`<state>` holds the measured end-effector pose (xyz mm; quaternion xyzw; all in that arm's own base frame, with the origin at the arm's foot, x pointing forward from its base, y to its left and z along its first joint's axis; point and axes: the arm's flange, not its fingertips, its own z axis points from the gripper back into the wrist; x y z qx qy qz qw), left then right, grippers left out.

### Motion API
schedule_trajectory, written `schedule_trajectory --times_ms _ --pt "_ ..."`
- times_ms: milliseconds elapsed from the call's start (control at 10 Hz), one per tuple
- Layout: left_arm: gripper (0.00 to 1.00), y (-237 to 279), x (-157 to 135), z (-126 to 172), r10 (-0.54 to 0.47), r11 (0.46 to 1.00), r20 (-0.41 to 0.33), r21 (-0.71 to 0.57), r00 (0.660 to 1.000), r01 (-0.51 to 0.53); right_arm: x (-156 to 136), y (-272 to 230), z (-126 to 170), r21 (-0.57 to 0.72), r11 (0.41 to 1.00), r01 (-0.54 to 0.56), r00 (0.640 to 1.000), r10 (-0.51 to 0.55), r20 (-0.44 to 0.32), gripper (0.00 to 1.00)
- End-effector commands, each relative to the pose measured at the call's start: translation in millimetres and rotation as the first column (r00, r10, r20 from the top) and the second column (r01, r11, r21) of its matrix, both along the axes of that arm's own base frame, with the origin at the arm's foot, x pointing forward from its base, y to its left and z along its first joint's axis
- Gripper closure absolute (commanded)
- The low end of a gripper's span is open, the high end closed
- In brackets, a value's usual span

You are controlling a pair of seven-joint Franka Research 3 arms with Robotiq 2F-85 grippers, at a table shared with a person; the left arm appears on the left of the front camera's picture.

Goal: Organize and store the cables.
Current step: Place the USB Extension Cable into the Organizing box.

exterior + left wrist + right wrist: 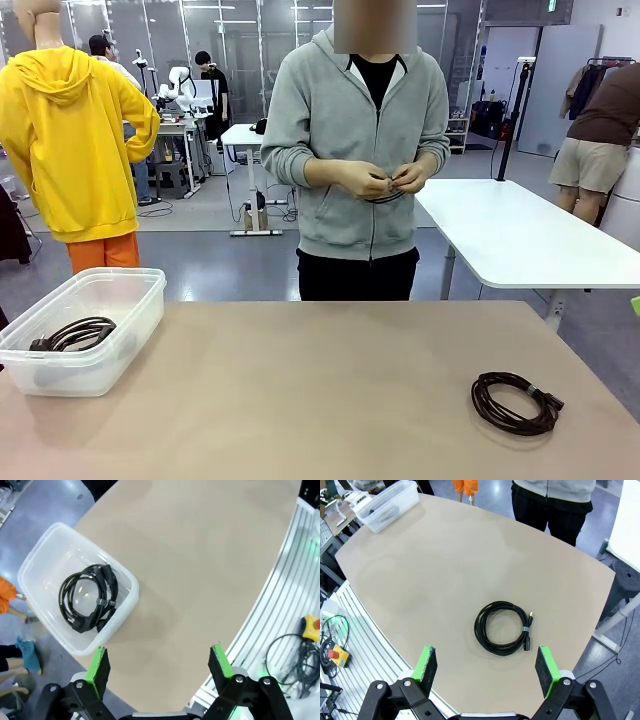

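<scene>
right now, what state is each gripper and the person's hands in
Left gripper: open, empty.
Right gripper: open, empty, above the coiled cable.
Person's hands: together, holding a dark cord.

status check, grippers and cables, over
Left gripper open, empty, near clear bin. Right gripper open above loose coiled cable on table. Second cable in bin; person's hands hold third cable. Nothing blocking.

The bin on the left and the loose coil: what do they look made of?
Bin: probably translucent plastic, glossy; the coil inside shows through its walls.
Loose cable: seemingly a rubber or vinyl jacket, black, near matte, bending in smooth loops.
</scene>
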<state>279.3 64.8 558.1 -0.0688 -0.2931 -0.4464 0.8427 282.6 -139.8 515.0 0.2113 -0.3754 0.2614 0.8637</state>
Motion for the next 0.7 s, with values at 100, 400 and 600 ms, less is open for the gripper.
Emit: schedule_trajectory --times_ms 100,400,600 --pt "0.00 -6.4 2.9 -0.8 -0.010 1.000 -0.005 0.000 1.000 0.010 -0.7 -1.7 0.4 0.002 1.000 -0.019 1.000 0.019 0.013 0.00" --pt "0.00 -6.4 2.9 -0.8 -0.010 1.000 -0.005 0.000 1.000 0.010 -0.7 -1.7 0.4 0.002 1.000 -0.019 1.000 0.019 0.013 0.00" --pt "0.00 -6.4 2.9 -0.8 -0.010 1.000 -0.005 0.000 1.000 0.010 -0.7 -1.7 0.4 0.002 1.000 -0.019 1.000 0.019 0.013 0.00"
